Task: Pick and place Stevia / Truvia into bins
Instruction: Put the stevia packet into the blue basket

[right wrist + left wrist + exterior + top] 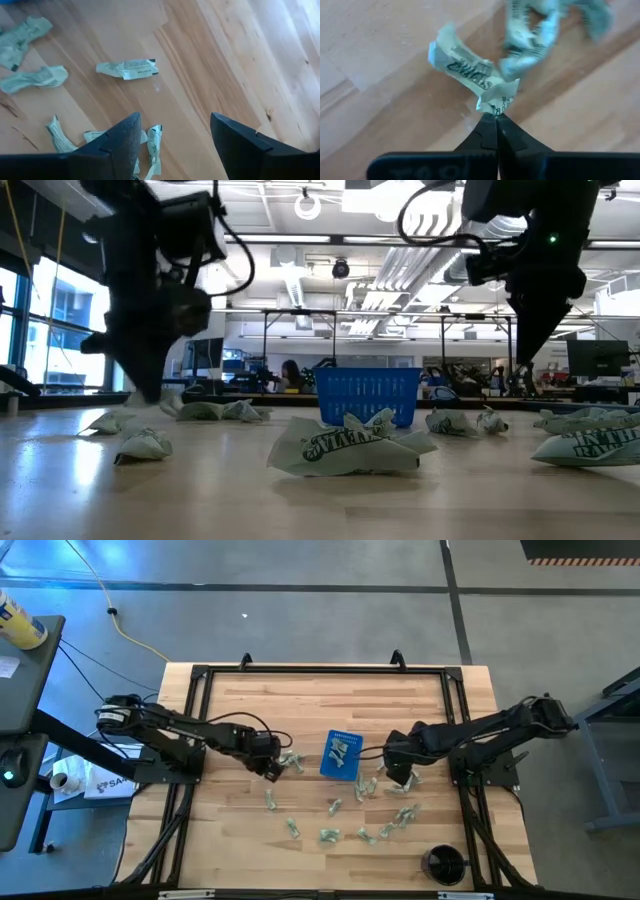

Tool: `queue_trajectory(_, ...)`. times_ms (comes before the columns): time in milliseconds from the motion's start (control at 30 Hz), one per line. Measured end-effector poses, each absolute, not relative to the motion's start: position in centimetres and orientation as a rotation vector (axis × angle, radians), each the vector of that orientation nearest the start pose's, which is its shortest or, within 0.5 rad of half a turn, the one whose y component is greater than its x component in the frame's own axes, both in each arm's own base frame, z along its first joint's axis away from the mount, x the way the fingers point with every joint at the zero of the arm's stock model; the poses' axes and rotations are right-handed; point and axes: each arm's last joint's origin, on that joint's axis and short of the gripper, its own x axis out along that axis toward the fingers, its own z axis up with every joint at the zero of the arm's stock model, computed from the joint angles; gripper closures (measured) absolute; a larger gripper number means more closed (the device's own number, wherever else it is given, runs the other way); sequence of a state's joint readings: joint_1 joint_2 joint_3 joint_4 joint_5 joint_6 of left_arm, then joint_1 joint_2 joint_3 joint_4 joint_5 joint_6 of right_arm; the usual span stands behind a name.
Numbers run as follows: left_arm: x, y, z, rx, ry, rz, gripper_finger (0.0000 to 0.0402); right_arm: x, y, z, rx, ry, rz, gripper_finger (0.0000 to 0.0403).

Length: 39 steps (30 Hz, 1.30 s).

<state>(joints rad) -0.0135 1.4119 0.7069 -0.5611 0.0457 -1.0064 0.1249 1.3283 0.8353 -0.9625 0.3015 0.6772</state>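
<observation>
- While the right arm waits over the loose packets, the left gripper (pixel 496 116) has its two fingers pinched together on one corner of a crumpled packet (pixel 470 75), so the paper hangs out past the tips rather than lying flat between them.
- Seen from above, that left gripper (pixel 270 768) sits left of the blue bin (pixel 341 755), near it but not over it, with a few more packets (pixel 291 762) lying between the two.
- A corner grip suits paper this thin: flat on the wood table (pixel 300 705) it gives the fingers little to catch, whereas a raised crease gives them an edge.
- Already the bin holds some packets, pale against its blue floor, so I judge the task partly done.
- Many packets remain scattered on the table in front of and to the right of the bin (pixel 360 830), the nearest showing printed lettering in the low view (pixel 345 448).
- Over that right-hand cluster the right gripper (pixel 172 145) hangs with its fingers spread wide, one packet (pixel 150 150) just beside its inner finger and another (pixel 127 69) farther off.
- Its open stance looks like readiness to drop onto a packet, though nothing is between the tips yet.
- A round black cup (pixel 444 865) stands at the table's near right corner, well apart from the work.
- Next, I expect, the left arm must carry its packet over the bin's rim; so slight a hold could slip.
</observation>
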Motion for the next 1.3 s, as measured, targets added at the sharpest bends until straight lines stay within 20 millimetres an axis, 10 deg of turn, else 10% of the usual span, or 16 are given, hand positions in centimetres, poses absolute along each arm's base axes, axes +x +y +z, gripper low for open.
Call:
queue_trajectory(400, 29.6, 0.7, 28.2, -0.619, 0.783, 0.405, 0.0379, 18.3, 1.0, 22.8, 0.203, 1.192, -0.737, 0.0221)
queue_trajectory(867, 40.1, 3.2, 23.0, -0.614, 0.856, 0.295, 0.0353, 16.1, 0.8, 24.5, 0.233, 1.162, -0.717, 0.0217)
queue_trajectory(1300, 39.0, 1.5, 26.5, -0.515, 1.068, 0.339, 0.0189, 17.4, 2.7, 24.7, 0.023, 1.149, -0.332, 0.0181)
